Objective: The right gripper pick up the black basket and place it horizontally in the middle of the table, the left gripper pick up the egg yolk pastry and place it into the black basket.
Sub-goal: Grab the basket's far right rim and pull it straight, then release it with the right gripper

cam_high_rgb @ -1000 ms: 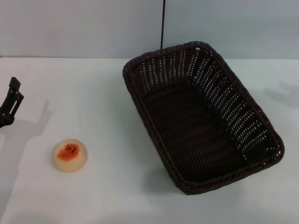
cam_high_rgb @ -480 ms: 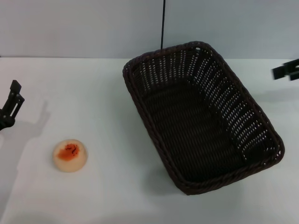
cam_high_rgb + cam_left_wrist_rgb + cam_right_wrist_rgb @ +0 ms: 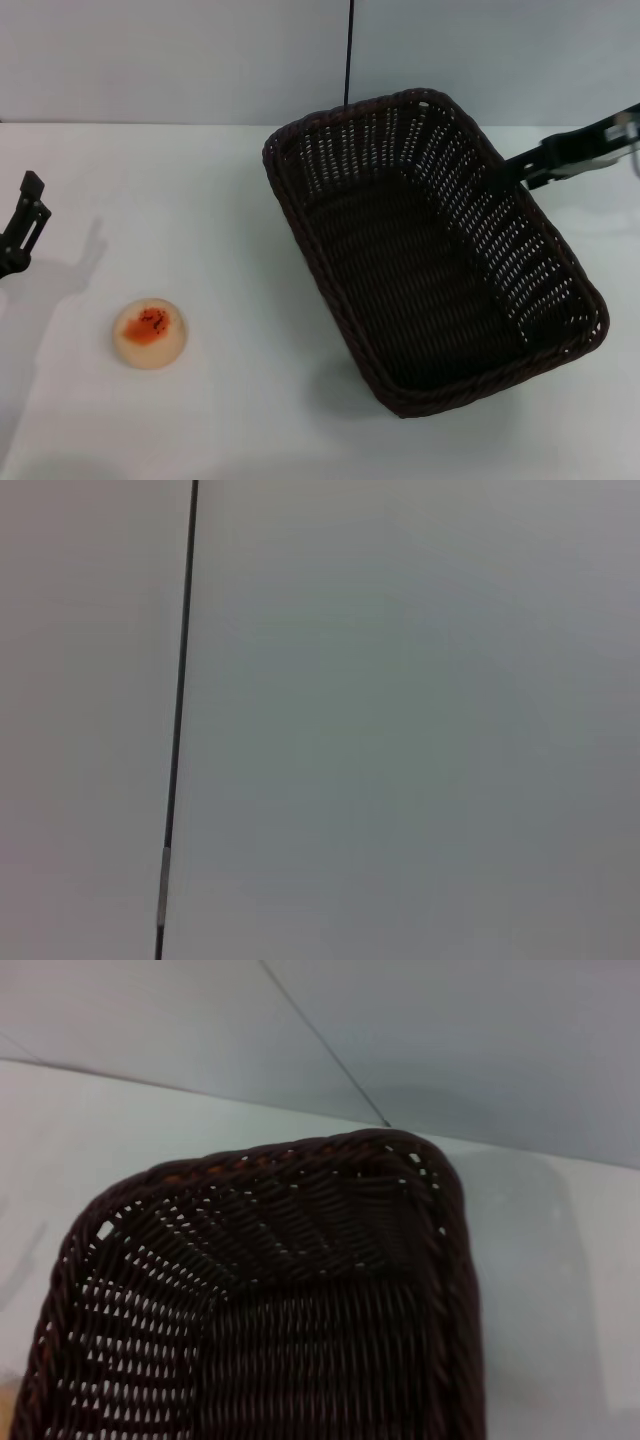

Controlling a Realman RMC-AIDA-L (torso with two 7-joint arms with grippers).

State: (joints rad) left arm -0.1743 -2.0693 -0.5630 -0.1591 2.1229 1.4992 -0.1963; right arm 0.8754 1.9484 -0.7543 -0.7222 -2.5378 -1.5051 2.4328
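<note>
The black basket (image 3: 430,250) stands on the white table (image 3: 200,200), right of centre, with its long side running at a slant from the far left to the near right. It is empty. My right gripper (image 3: 512,170) reaches in from the right edge, its tip over the basket's far right rim. The right wrist view looks down at one corner of the basket (image 3: 300,1160). The egg yolk pastry (image 3: 150,333) lies on the table at the near left. My left gripper (image 3: 28,212) hangs at the far left edge, well behind the pastry and apart from it.
A grey wall (image 3: 200,60) backs the table, with a thin black vertical line (image 3: 349,50) behind the basket. The left wrist view shows only this wall and the line (image 3: 180,730).
My right gripper has come in from the right edge and now reaches over the basket's right rim. The left gripper, the pastry and the basket have stayed put.
</note>
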